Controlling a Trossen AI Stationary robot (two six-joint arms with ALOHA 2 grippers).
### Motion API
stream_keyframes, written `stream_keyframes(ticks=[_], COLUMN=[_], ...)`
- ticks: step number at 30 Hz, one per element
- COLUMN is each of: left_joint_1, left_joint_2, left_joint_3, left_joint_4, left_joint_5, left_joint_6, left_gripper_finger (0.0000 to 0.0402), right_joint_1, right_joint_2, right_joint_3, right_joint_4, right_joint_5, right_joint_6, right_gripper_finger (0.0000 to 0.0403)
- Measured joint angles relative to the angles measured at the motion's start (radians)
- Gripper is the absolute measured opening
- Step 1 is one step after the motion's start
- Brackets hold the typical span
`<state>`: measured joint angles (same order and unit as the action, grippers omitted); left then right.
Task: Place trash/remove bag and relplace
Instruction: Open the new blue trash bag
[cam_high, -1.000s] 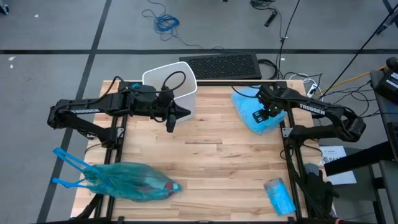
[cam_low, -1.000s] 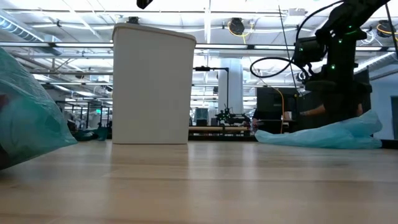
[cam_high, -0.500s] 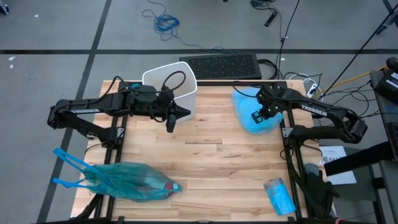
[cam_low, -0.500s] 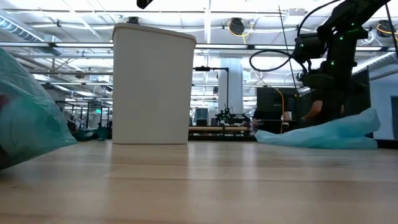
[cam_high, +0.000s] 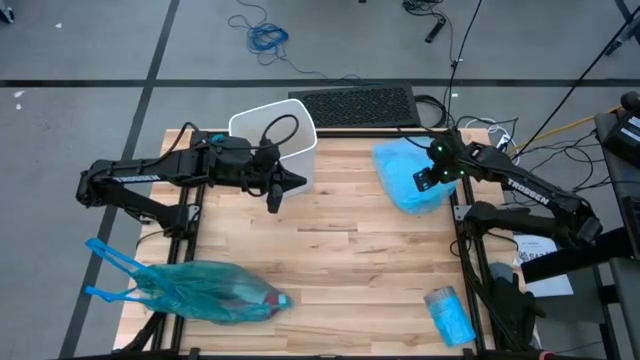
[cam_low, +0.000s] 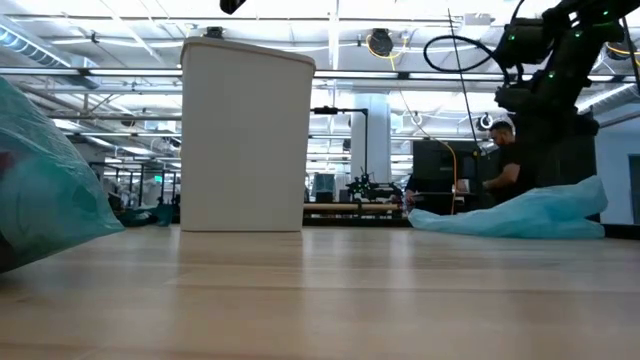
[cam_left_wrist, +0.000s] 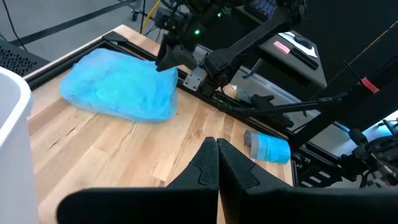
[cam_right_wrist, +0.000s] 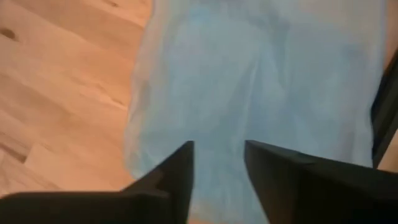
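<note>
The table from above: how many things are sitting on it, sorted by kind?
White bin: 1
Filled, tied teal bag: 1
Loose blue bag, unfilled: 1
Small blue roll of bags: 1
Total: 4

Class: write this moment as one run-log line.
left gripper: shut, beside white bin | right gripper: open above fresh blue bag | filled bag: front-left
</note>
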<state>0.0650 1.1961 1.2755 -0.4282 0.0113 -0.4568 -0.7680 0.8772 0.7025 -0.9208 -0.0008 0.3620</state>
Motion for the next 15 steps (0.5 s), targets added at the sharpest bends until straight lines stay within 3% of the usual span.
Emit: stream_keyframes(ticks=[8, 15], left_joint_1=[0.000, 0.000], left_joint_2=[0.007, 0.018], left_joint_3=[0.000, 0.002], left_joint_4=[0.002, -0.001], left_joint_5=[0.000, 0.001], left_joint_6=[0.026, 0.026], left_gripper_finger=[0.0000, 0.0000], right_joint_1=[-0.028, -0.027], right_joint_2=[0.041, 0.086], right_joint_3=[-0.021, -0.103], right_joint_4=[-0.031, 0.019], right_joint_5=[-0.032, -0.014], right_joint_6=[0.000, 0.103], right_gripper_finger=[0.0251, 0.0268])
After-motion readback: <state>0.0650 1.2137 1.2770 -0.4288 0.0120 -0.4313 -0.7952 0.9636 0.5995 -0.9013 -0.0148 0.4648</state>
